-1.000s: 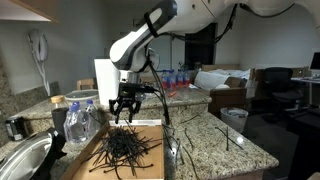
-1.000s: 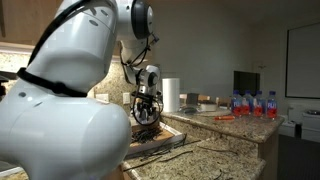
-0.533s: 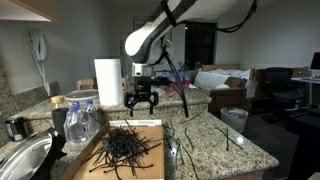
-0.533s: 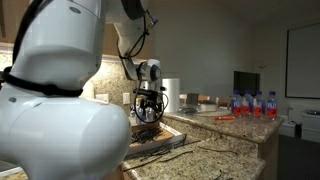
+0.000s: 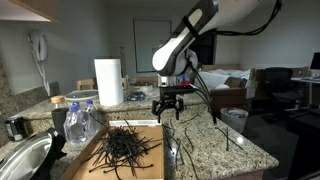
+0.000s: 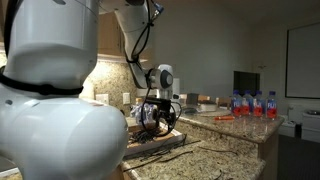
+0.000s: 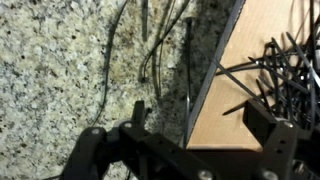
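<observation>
The gripper is seen hanging above the granite counter, just beside the edge of the cardboard box, and its jaws are spread wide. In the wrist view the gripper is shown with its fingers set well apart, one over the granite and one over the cardboard box. A pile of black ties is heaped in the box, near the gripper but apart from it; in the wrist view the pile of black ties is found at the right. A few loose ties are scattered on the granite just beside the box's edge, and in an exterior view these loose ties are seen below the gripper. In an exterior view the gripper is seen low over the counter. A paper towel roll is stood upright at the back, and plastic bottles are grouped between the box and the metal lid
</observation>
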Motion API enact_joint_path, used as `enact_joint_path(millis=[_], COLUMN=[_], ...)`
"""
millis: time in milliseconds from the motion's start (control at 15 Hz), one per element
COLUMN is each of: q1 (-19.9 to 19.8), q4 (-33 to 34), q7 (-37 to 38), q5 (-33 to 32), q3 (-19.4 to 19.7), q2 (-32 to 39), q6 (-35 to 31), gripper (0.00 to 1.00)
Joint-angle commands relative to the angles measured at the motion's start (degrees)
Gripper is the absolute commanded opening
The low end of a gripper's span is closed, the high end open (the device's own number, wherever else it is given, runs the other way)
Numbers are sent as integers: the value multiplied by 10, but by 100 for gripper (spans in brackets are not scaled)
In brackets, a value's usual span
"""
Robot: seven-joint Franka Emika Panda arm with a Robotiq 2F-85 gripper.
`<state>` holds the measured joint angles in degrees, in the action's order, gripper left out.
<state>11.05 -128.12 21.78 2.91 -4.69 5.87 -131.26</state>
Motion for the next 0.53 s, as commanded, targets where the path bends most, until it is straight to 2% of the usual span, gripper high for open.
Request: enact_joint_path(millis=[0,467], q1=[-13,-18], q4=[-51,-91], q7=[30,78], q5=[-5,-11], q3=[-1,18], q2=[-8,33], q6=[-44,-96], gripper=[100,100])
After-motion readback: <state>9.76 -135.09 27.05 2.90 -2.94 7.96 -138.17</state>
